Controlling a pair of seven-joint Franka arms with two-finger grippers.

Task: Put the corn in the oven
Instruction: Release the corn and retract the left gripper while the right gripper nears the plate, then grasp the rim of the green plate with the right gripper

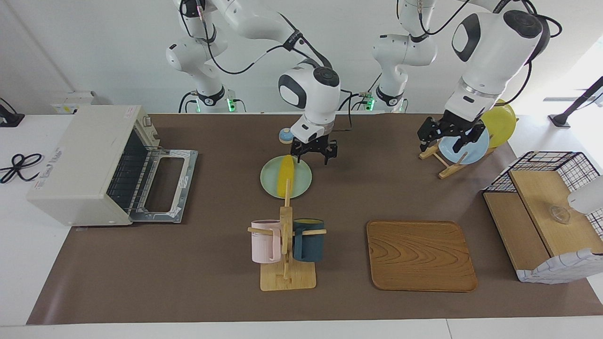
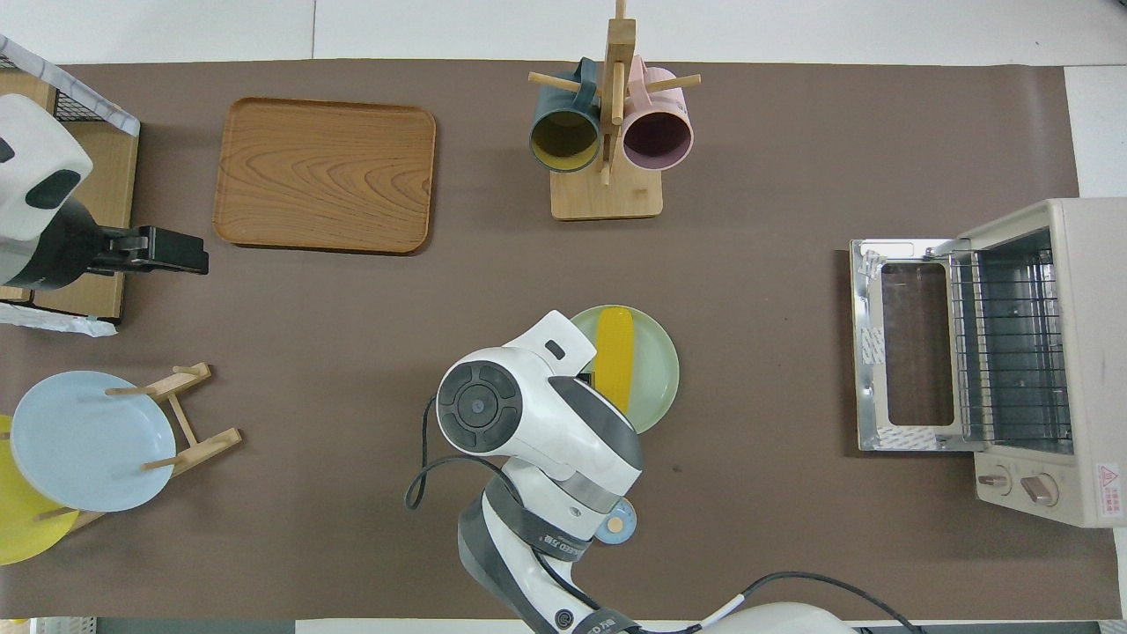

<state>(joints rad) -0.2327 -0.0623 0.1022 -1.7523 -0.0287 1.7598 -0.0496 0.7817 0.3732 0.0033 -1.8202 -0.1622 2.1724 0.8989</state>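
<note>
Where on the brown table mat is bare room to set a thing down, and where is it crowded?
Bare mat lies between the cream-white toaster oven with its open door and the pale green plate holding the yellow corn cob, and between that plate and the wooden tray. It is crowded between the plate and the wooden mug rack.

light: bright, even | shadows: soft, short | focus: sharp

Table, brown mat | oven at frame left, door down | green plate centre | mug rack | wooden tray | plate rack upper right | basket right edge
</note>
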